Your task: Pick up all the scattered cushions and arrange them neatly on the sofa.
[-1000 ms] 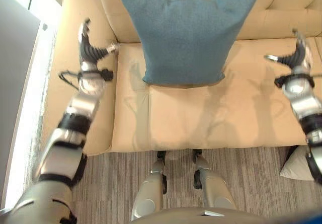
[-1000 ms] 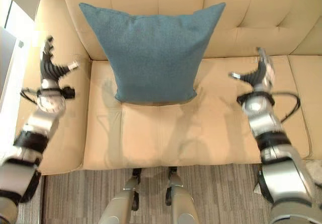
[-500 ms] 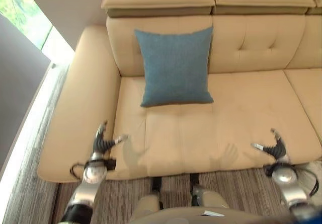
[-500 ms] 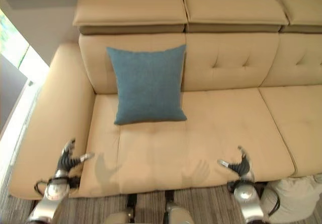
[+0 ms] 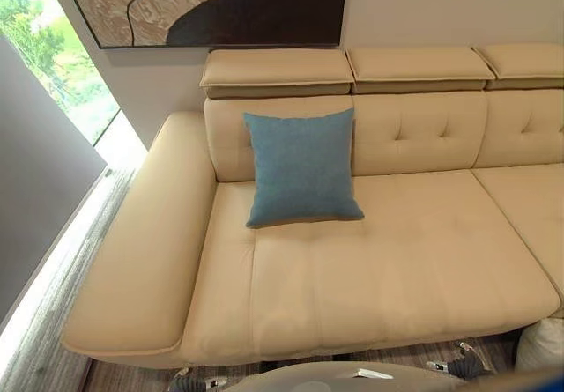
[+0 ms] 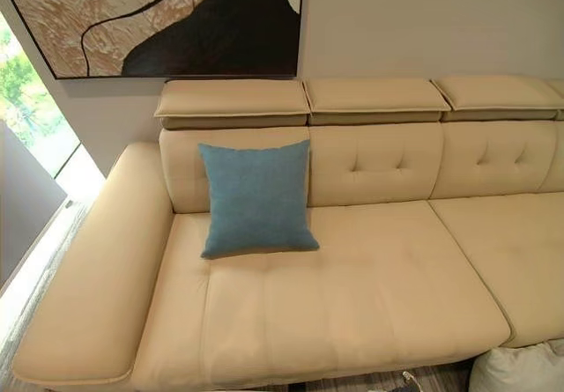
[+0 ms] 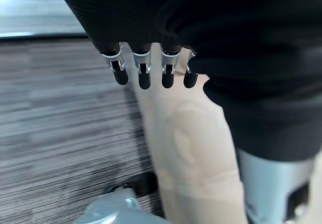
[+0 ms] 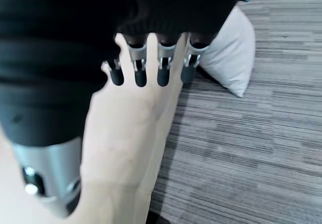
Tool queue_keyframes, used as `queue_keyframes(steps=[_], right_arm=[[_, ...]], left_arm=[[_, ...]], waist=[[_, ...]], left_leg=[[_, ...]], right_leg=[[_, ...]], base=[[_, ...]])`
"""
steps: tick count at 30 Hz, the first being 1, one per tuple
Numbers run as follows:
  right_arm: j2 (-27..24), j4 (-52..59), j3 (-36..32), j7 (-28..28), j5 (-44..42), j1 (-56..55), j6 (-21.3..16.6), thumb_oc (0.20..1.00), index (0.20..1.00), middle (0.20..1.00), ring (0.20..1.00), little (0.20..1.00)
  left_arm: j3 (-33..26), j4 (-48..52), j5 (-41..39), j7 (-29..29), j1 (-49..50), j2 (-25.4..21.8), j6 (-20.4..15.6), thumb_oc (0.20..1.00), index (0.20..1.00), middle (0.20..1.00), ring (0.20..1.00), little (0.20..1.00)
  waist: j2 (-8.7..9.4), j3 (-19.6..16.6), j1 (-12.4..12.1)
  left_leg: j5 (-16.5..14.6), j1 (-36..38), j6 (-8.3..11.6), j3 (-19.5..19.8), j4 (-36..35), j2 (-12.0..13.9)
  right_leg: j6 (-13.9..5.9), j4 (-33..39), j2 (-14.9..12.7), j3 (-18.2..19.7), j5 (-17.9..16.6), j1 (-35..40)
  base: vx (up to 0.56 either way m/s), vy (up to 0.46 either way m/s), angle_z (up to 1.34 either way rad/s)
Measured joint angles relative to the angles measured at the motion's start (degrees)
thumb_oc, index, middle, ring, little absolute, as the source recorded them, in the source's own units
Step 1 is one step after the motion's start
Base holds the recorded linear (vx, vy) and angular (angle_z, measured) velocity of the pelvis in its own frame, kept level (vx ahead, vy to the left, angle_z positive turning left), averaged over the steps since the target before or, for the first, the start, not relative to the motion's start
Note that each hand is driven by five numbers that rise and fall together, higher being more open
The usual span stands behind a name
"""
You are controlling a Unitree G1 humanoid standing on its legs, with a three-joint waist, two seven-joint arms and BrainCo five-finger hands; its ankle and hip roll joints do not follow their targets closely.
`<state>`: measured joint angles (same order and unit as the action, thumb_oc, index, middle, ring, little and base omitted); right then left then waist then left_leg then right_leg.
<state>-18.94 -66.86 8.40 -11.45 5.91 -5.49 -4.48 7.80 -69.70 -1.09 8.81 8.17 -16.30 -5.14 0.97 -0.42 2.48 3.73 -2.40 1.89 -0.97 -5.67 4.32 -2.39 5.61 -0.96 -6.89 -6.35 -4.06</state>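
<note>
Sofa [image 6: 370,295], cream leather, long, with tufted backrest and padded headrests; occupies most of the head views. One wide armrest at 9 o'clock.

Cushion, blue, square, fabric [image 6: 256,198]: stands upright on the seat, leaning against the backrest, at roughly 10 o'clock from the seat's centre, near the armrest but apart from it.

Cushion, pale grey-white fabric [image 8: 229,53]: lies on the grey striped carpet floor [image 8: 251,148] just beside the sofa's front edge; in the head views it sits at 5 o'clock [image 6: 515,370].

My left hand [image 7: 151,70]: hangs low by the sofa's front edge over the carpet. Its fingers [image 7: 144,75] are straight and relaxed, holding nothing.

My right hand [image 8: 151,68]: low by the sofa's front, with the pale cushion lying past its tips. Its fingers [image 8: 163,73] are straight and empty, clear of that cushion.

Painting, abstract, framed, black and beige [image 6: 176,18]: on the wall above the headrests, at 11 o'clock.

Window [image 5: 53,53]: daylight and greenery at 10 o'clock.
</note>
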Motion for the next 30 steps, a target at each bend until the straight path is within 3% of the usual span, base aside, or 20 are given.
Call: queue_keyframes(steps=[4, 5, 6, 7, 9, 10, 11, 13, 14, 15, 16, 18, 19, 20, 21, 23, 24, 27, 29, 30], right_arm=[[0.43, -0.53, 0.07, 0.04, -0.27, 0.81, -0.16, 1.000, 1.000, 1.000, 1.000, 1.000], [0.54, -0.78, 0.07, 0.01, -0.87, 0.97, -0.16, 1.000, 1.000, 1.000, 1.000, 1.000], [0.57, -1.35, 0.32, 0.02, -1.19, 1.65, -0.13, 1.000, 1.000, 1.000, 1.000, 1.000], [0.33, -1.90, 1.20, -0.01, -1.20, 2.58, -0.06, 1.000, 1.000, 1.000, 1.000, 1.000], [0.22, -2.53, 1.27, 0.00, -1.21, 3.66, 0.01, 1.000, 1.000, 1.000, 1.000, 1.000], [0.03, -2.58, 1.10, 0.00, -1.20, 3.25, 0.39, 1.000, 1.000, 1.000, 1.000, 1.000], [0.46, -3.02, 0.59, 0.02, -1.20, 3.46, 1.03, 1.000, 1.000, 1.000, 1.000, 1.000], [0.79, -3.13, 0.26, 0.04, -1.20, 3.35, 1.11, 1.000, 1.000, 1.000, 1.000, 1.000], [0.90, -3.15, 0.12, -0.09, -1.19, 3.57, 1.51, 1.000, 1.000, 1.000, 1.000, 1.000], [0.87, -2.99, 0.11, -0.07, -1.20, 3.89, 1.67, 1.000, 1.000, 1.000, 1.000, 1.000], [1.47, -3.03, 0.31, -0.04, -1.05, 3.81, 1.90, 1.000, 1.000, 1.000, 1.000, 1.000], [3.24, -3.22, 1.43, 0.16, -0.45, 4.15, 2.20, 1.000, 1.000, 1.000, 1.000, 1.000], [3.04, -3.24, 1.46, 0.12, 0.01, 5.49, 2.28, 1.000, 1.000, 1.000, 1.000, 1.000], [2.90, -3.46, 2.19, 0.07, 0.03, 8.74, 2.41, 1.000, 1.000, 1.000, 1.000, 1.000], [2.77, -2.99, 2.56, 0.04, 0.03, 9.80, 2.36, 1.000, 1.000, 1.000, 1.000, 1.000], [2.81, -4.65, 3.45, 0.06, 0.03, 9.99, 2.28, 1.000, 1.000, 1.000, 1.000, 1.000], [2.82, -4.69, 3.38, 0.09, 0.03, 10.19, 2.37, 1.000, 1.000, 1.000, 1.000, 1.000], [3.23, -4.68, 3.48, 0.14, 0.03, 10.40, 2.23, 1.000, 1.000, 1.000, 1.000, 1.000], [4.07, -4.01, 3.51, 0.12, 0.04, 9.73, 2.25, 1.000, 1.000, 1.000, 1.000, 1.000], [4.63, -3.86, 3.49, 0.12, 0.01, 9.82, 2.25, 1.000, 1.000, 1.000, 1.000, 1.000]], left_arm=[[1.21, 0.96, 0.08, -0.18, -2.31, 0.35, 0.01, 1.000, 1.000, 1.000, 1.000, 1.000], [1.30, 1.08, 0.09, -0.16, -3.60, 0.20, 0.18, 1.000, 1.000, 1.000, 1.000, 1.000], [1.29, 1.18, 0.08, -0.17, -5.21, 0.30, 0.42, 1.000, 1.000, 1.000, 1.000, 1.000], [1.34, 1.19, 0.09, -0.16, -6.34, 0.88, 0.46, 1.000, 1.000, 1.000, 1.000, 1.000], [1.35, 1.30, 0.07, -0.28, -8.33, 3.11, 0.33, 1.000, 1.000, 1.000, 1.000, 1.000], [1.73, 1.89, 0.05, -0.21, -9.98, 3.45, 0.05, 1.000, 1.000, 1.000, 1.000, 1.000], [3.34, 2.71, 0.09, -0.21, -11.87, 3.34, -0.16, 1.000, 1.000, 1.000, 1.000, 1.000], [3.77, 2.64, 0.18, -0.20, -11.99, 3.25, -0.17, 1.000, 1.000, 1.000, 1.000, 1.000], [5.70, 2.57, 0.71, -0.21, -12.38, 3.48, -0.11, 1.000, 1.000, 1.000, 1.000, 1.000], [5.65, 2.54, 0.71, -0.19, -12.59, 3.73, -0.09, 1.000, 1.000, 1.000, 1.000, 1.000], [5.87, 2.76, 1.09, -0.15, -12.81, 3.80, -0.08, 1.000, 1.000, 1.000, 1.000, 1.000], [8.10, 2.13, 3.06, -0.24, -11.94, 1.49, -0.01, 1.000, 1.000, 1.000, 1.000, 1.000], [8.17, 2.09, 4.09, -0.25, -11.35, 1.51, 0.02, 1.000, 1.000, 1.000, 1.000, 1.000], [7.94, 2.60, 4.72, -0.20, -11.40, 1.04, 0.43, 1.000, 1.000, 1.000, 1.000, 1.000], [7.77, 2.65, 4.97, -0.21, -11.07, 0.67, 0.54, 1.000, 1.000, 1.000, 1.000, 1.000], [7.40, 2.54, 5.00, -0.23, -10.63, 0.04, 0.81, 1.000, 1.000, 1.000, 1.000, 1.000], [7.33, 2.54, 4.99, -0.21, -10.88, -0.28, 1.03, 1.000, 1.000, 1.000, 1.000, 1.000], [6.26, 2.37, 4.99, -0.21, -8.40, -0.64, 1.21, 1.000, 1.000, 1.000, 1.000, 1.000], [5.07, 2.62, 4.97, -0.14, -6.45, -0.78, 1.29, 1.000, 1.000, 1.000, 1.000, 1.000], [4.96, 2.51, 4.97, -0.19, -6.29, -1.12, 1.51, 1.000, 1.000, 1.000, 1.000, 1.000]], waist=[[-0.23, 1.38, -0.19], [0.58, 2.24, -0.04], [1.63, 3.23, -0.27], [2.45, 4.09, -0.16], [2.03, 4.74, 1.93], [1.73, 5.16, 3.40], [2.49, 5.93, 3.82], [3.45, 5.93, 4.44], [4.08, 6.10, 4.57], [3.18, 6.20, 4.59], [2.51, 6.40, 4.37], [5.05, 6.18, 3.22], [4.12, 6.79, 2.91], [1.37, 8.61, 1.30], [0.66, 8.74, 0.91], [0.63, 8.55, -0.05], [0.66, 8.39, -0.41], [0.57, 7.88, -2.85], [1.93, 5.25, -5.35], [3.04, 4.92, -4.95]], left_leg=[[-0.22, -0.93, 0.34, -0.24, 0.06, 1.39], [-1.30, -1.75, 1.73, -0.40, 2.91, 0.88], [-2.76, -3.93, 2.04, -0.04, 9.08, -0.48], [-5.45, -4.97, 1.97, 0.90, 16.05, -2.43], [-12.28, -2.23, 1.10, 6.77, 22.35, -6.50], [-13.53, -0.85, 0.59, 7.08, 19.32, -6.16], [-12.53, 0.88, -2.26, 6.08, 13.40, -7.55], [-11.19, 1.07, -3.07, 4.92, 11.98, -8.86], [-8.74, 0.75, -5.41, 3.05, 10.57, -11.13], [-8.43, -0.82, -6.39, 2.48, 10.36, -11.10], [-7.12, -0.50, -6.81, 1.44, 8.86, -11.17], [-6.36, -0.40, -8.06, -0.65, 9.08, -13.36], [-5.99, -0.74, -8.68, -2.31, 9.30, -12.57], [-4.56, -0.52, -10.50, -5.13, 7.11, -9.81], [-3.48, -0.27, -11.35, -5.69, 5.37, -9.31], [-1.91, -0.44, -11.66, -6.74, 4.88, -9.08], [-1.87, -0.39, -10.30, -6.87, 4.29, -9.06], [-0.57, -0.93, -9.64, -10.95, 2.90, -8.53], [-0.42, -3.79, -7.08, -12.59, 2.92, -8.63], [0.28, -4.80, -6.24, -12.35, 3.13, -9.26]], right_leg=[[0.30, 0.01, 1.27, -0.24, 0.18, -0.45], [1.91, 0.03, 0.75, -0.63, 0.06, -1.04], [4.09, 0.03, -0.66, -0.64, -1.08, -1.41], [4.54, 0.03, -2.06, -0.19, -1.46, -1.82], [3.42, -0.03, -3.20, 1.27, -2.61, -3.10], [2.76, -0.04, -3.24, 1.21, -4.03, -3.75], [1.10, -0.30, -4.39, 3.04, -4.17, -5.10], [0.69, -0.17, -5.67, 3.29, -4.63, -5.69], [-1.92, -0.08, -7.50, 5.96, -3.15, -7.95], [-4.81, -0.37, -7.72, 6.35, -1.67, -9.20], [-5.61, -0.86, -7.27, 5.04, -2.42, -9.50], [-7.08, -1.26, -9.00, 4.51, -2.44, -9.69], [-9.83, -2.14, -8.80, 4.31, 2.16, -10.58], [-8.42, -11.26, -7.43, -0.44, 3.29, -13.99], [-7.79, -19.12, -7.25, -1.44, 4.64, -13.88], [-6.26, -30.40, -6.87, -0.72, 9.53, -12.99], [-6.18, -33.22, -6.10, -0.03, 11.60, -11.50], [-5.58, -31.84, -4.87, -0.67, 17.33, -2.51], [-4.29, -21.85, -4.87, -2.99, 19.39, 2.49], [-4.03, -14.74, -4.43, -2.92, 19.45, 5.56]], base=[[-0.20, -0.004, 0.18], [-0.22, 0.037, 0.03], [-0.23, 0.087, -0.22], [-0.16, 0.077, -0.52], [-0.15, 0.185, -0.55], [-0.28, 0.360, -0.47], [-0.24, 0.272, -0.30], [-0.22, 0.238, -0.42], [-0.18, 0.204, -0.55], [-0.17, 0.180, -0.61], [-0.24, 0.224, -0.40], [-0.23, 0.120, -0.55], [-0.27, 0.108, -0.96], [-0.35, 0.112, -0.94], [-0.22, 0.055, -0.70], [-0.13, 0.013, -0.22], [-0.11, -0.029, -0.23], [-0.10, -0.107, -0.61], [-0.01, -0.137, -0.90], [-0.05, -0.223, -0.17]])
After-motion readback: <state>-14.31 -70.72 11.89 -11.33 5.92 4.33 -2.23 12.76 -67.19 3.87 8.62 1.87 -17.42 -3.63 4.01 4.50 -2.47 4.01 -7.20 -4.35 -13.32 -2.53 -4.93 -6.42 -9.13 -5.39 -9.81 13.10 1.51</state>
